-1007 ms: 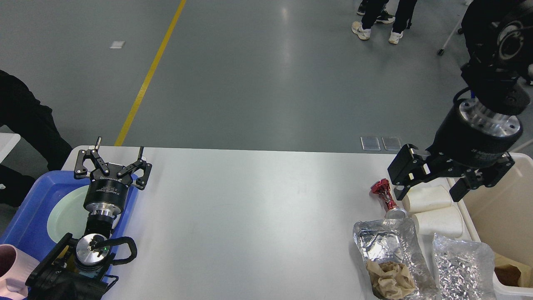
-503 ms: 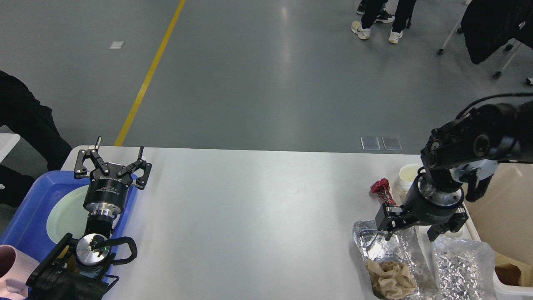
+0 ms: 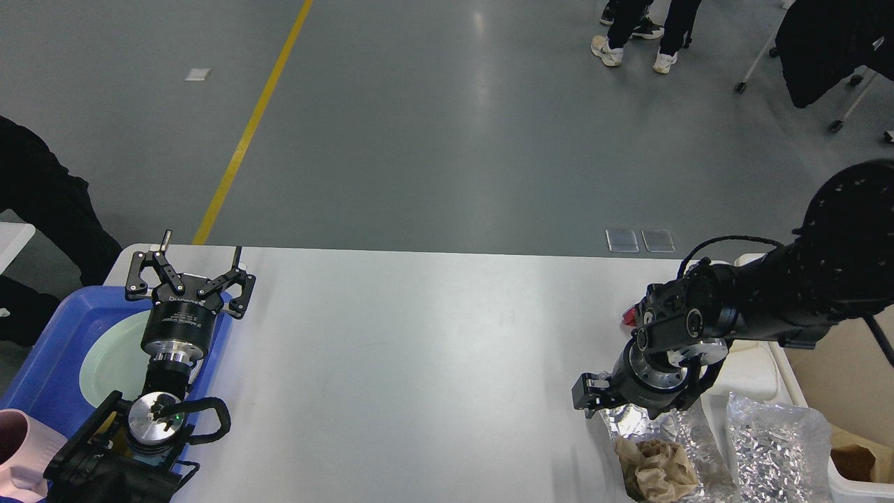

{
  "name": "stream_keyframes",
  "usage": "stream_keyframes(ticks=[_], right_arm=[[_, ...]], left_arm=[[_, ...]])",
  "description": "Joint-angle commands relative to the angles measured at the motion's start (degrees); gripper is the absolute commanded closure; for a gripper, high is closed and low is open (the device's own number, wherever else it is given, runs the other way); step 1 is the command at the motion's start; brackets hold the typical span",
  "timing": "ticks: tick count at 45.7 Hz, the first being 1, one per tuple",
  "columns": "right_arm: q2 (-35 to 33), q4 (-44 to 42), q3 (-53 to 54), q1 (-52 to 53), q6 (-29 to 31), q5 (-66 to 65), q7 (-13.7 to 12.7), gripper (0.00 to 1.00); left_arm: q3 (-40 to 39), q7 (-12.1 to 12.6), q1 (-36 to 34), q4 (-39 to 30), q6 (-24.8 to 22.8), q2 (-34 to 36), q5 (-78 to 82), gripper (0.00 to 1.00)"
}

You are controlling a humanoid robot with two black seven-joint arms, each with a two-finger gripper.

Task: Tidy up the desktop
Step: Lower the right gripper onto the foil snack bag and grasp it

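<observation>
The white desktop (image 3: 419, 349) spans the view. My left gripper (image 3: 192, 269) is open and empty, held above the desktop's left end beside the blue tray (image 3: 42, 363). My right gripper (image 3: 634, 407) points down, just above the top of an open foil bag (image 3: 688, 436) at the right front. Its jaws look spread and hold nothing. The bag holds crumpled brown paper (image 3: 656, 464). A second foil bag (image 3: 775, 440) lies to its right. A red wrapper (image 3: 631, 316) peeks out behind my right wrist.
A pale green plate (image 3: 105, 363) lies in the blue tray, and a pink cup (image 3: 14, 440) shows at the lower left. White paper cups (image 3: 751, 370) and a cream bin (image 3: 852, 377) are at the right edge. People stand on the floor beyond.
My right arm has swung down and to the left, from above the bin and cups to just over the foil bag. It now hides most of the red wrapper and cups. The left arm has not moved.
</observation>
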Motion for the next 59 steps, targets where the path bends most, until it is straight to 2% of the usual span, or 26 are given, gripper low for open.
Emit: stream_keyframes(ticks=[1, 7, 15, 17, 23, 27, 30, 34, 40, 59], right_arm=[[1.43, -4.25, -0.02, -5.53, -2.47, -0.16, 0.00, 0.06], [2.75, -8.39, -0.11, -9.49, -2.47, -0.25, 0.00, 0.06], [2.83, -9.71, 0.07, -10.11, -3.96, -0.16, 0.00, 0.09], [2.92, -9.71, 0.07, -10.37, -4.40, -0.25, 0.08, 0.15], [3.10, -9.71, 0.07, -10.81, -4.49, -1.30, 0.09, 0.49], [3.36, -9.62, 0.07, -10.98, -4.40, -1.92, 0.09, 0.67], [3.36, -9.71, 0.07, -11.42, -4.49, -2.00, 0.09, 0.71], [3.89, -9.71, 0.07, -11.60, -4.49, -2.00, 0.09, 0.85], [4.15, -9.62, 0.07, -12.04, -4.49, -2.00, 0.09, 0.99], [4.76, -8.13, 0.60, -10.81, -4.23, -1.04, 0.09, 1.00]], left_arm=[[0.01, 0.00, 0.00, 0.00, 0.00, -0.03, 0.01, 0.04], [0.01, 0.00, 0.00, 0.00, 0.00, 0.05, 0.01, 0.04], [0.01, 0.00, 0.00, 0.00, 0.00, -0.03, 0.01, 0.04], [0.01, 0.00, 0.00, 0.00, 0.00, -0.03, 0.01, 0.04], [0.01, 0.00, 0.00, 0.00, 0.00, -0.03, 0.01, 0.04], [0.01, 0.00, 0.00, 0.00, 0.00, -0.03, 0.01, 0.04], [0.01, 0.00, 0.00, 0.00, 0.00, 0.05, 0.01, 0.04], [0.01, 0.00, 0.00, 0.00, 0.00, 0.05, 0.01, 0.04], [0.01, 0.00, 0.00, 0.00, 0.00, -0.03, 0.01, 0.04], [0.01, 0.00, 0.00, 0.00, -0.09, -0.03, 0.01, 0.04]])
